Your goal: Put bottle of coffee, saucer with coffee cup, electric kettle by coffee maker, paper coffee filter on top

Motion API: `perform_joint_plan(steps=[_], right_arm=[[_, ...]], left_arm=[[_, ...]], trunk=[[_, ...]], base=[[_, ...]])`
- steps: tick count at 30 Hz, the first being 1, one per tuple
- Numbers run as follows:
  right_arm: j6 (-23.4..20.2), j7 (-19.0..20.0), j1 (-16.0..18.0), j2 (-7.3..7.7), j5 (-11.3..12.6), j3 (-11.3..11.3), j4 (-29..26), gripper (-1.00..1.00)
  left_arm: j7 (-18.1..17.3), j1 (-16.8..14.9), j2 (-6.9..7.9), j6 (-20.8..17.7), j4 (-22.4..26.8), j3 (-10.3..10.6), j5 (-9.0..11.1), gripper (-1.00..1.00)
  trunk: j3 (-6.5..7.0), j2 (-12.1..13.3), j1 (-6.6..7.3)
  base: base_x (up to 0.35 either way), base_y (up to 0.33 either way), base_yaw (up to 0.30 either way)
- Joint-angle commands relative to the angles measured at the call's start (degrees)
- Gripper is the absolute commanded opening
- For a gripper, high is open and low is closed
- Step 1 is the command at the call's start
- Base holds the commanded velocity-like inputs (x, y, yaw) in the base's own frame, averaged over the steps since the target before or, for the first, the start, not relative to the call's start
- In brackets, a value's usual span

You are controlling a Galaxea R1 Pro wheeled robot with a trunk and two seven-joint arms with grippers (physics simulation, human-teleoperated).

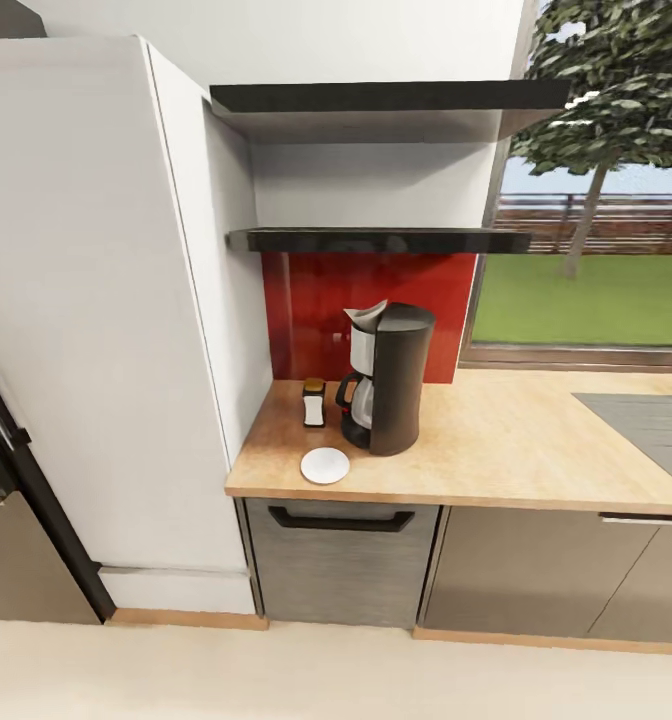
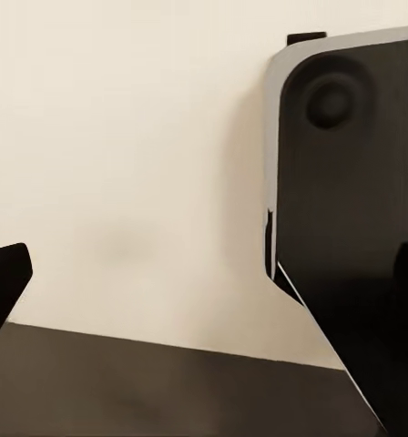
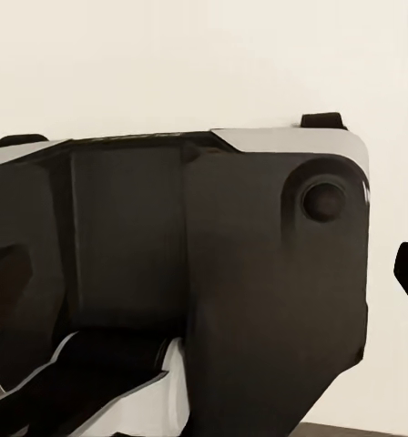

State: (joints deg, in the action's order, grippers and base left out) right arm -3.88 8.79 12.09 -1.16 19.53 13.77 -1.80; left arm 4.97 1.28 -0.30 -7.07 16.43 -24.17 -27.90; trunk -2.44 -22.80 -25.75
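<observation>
The coffee maker (image 1: 388, 378) is seen from the head view standing on the wooden countertop (image 1: 516, 440) below two dark shelves (image 1: 376, 240), with a paper filter (image 1: 368, 312) on its top, the coffee bottle (image 1: 314, 402) just beside it and the white saucer (image 1: 325, 465) in front. The wrist views instead present dark robot body parts against pale floor. Fingertips (image 2: 5, 278) are cut off at the frame edges, set wide apart and holding nothing in both wrist views.
</observation>
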Motion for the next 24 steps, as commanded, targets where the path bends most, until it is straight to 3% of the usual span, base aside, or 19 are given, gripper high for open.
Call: perform_joint_plan(steps=[1, 4, 5, 24], right_arm=[[-0.3, 0.1, 0.0, 0.01, 0.6, 0.5, 0.0, 1.0], [-0.2, 0.1, 0.0, 0.07, 0.6, 0.5, 0.0, 1.0], [-0.2, 0.1, 0.0, 0.08, 0.6, 0.5, 0.0, 1.0], [-0.2, 0.0, 0.0, 0.46, 0.6, 0.5, 0.0, 1.0]], left_arm=[[0.0, 0.0, -0.22, 0.0, 0.2, 0.1, -0.1, 1.0], [0.0, 0.0, -0.51, 0.9, 0.3, 0.1, -0.1, 1.0], [0.0, 0.0, -0.58, 4.6, 0.3, 0.2, -0.1, 1.0], [0.0, 0.0, -0.88, 4.7, 0.3, 0.2, -0.1, 1.0]], trunk=[[-0.11, -0.1, -0.04], [-0.11, -0.1, -0.04], [-0.11, -0.1, -0.04], [-0.11, -0.1, -0.04]], base=[[0.0, 0.0, -0.277], [0.0, 0.0, -0.28], [0.0, 0.0, -0.281], [0.0, 0.0, -0.282]])
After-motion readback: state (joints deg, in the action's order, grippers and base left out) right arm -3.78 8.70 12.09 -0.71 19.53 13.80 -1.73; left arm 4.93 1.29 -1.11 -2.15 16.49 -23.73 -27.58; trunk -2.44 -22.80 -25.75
